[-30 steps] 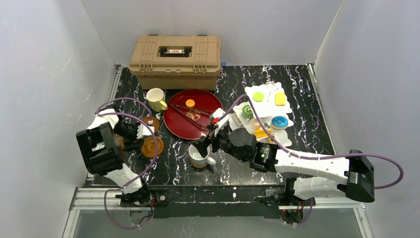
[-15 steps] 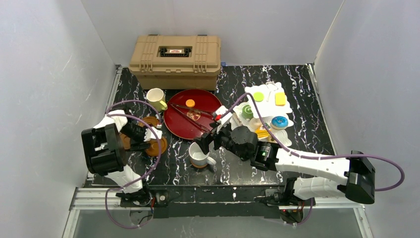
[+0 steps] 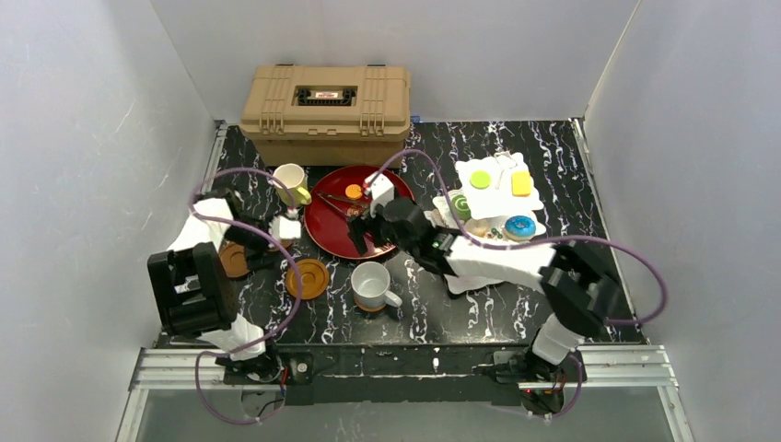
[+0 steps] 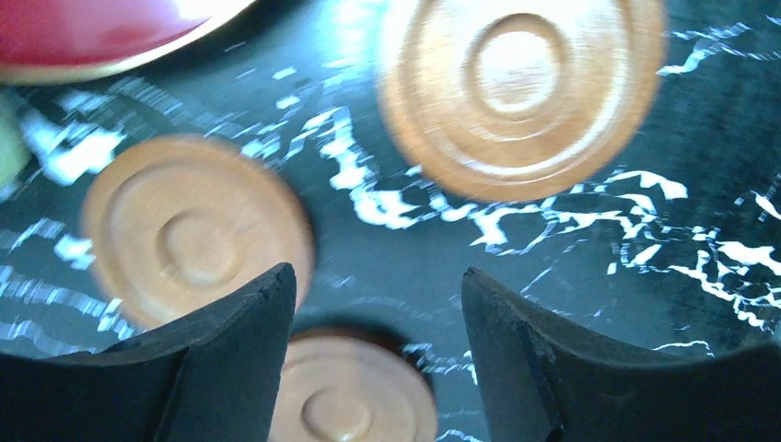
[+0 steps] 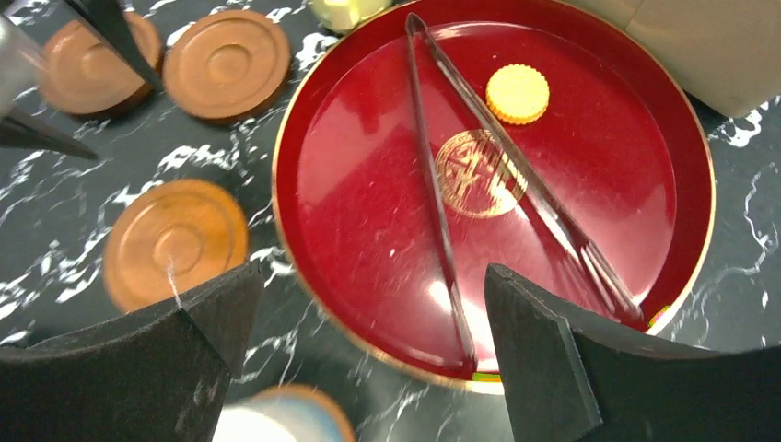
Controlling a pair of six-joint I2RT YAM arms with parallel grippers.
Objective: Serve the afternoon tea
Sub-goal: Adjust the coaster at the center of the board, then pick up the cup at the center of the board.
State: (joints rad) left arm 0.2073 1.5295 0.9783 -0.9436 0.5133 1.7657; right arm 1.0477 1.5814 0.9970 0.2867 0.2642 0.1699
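Observation:
A white mug (image 3: pixel 373 285) stands on a brown saucer near the table's front. The pale-yellow mug (image 3: pixel 291 182) stands at the back left. Three bare saucers lie on the left (image 3: pixel 307 278) (image 4: pixel 198 230) (image 4: pixel 355 391). My left gripper (image 3: pixel 276 232) (image 4: pixel 378 276) hovers open over them, holding nothing. My right gripper (image 3: pixel 364 238) (image 5: pixel 368 276) hangs open and empty over the near rim of the dark-red tray (image 5: pixel 681 138). An orange toy cake (image 5: pixel 518 92) lies on that tray. The white tiered stand (image 3: pixel 497 166) at the right carries several toy cakes and a blue doughnut (image 3: pixel 519 226).
Dark tongs (image 5: pixel 433 184) lie across the tray. A tan plastic case (image 3: pixel 327 110) stands against the back wall. White walls close in both sides. The right arm stretches across the table's middle in front of the stand.
The right gripper has come down and moved a little further back over the tray. The left gripper has drawn back toward the far-left saucers, and one saucer has ended further right.

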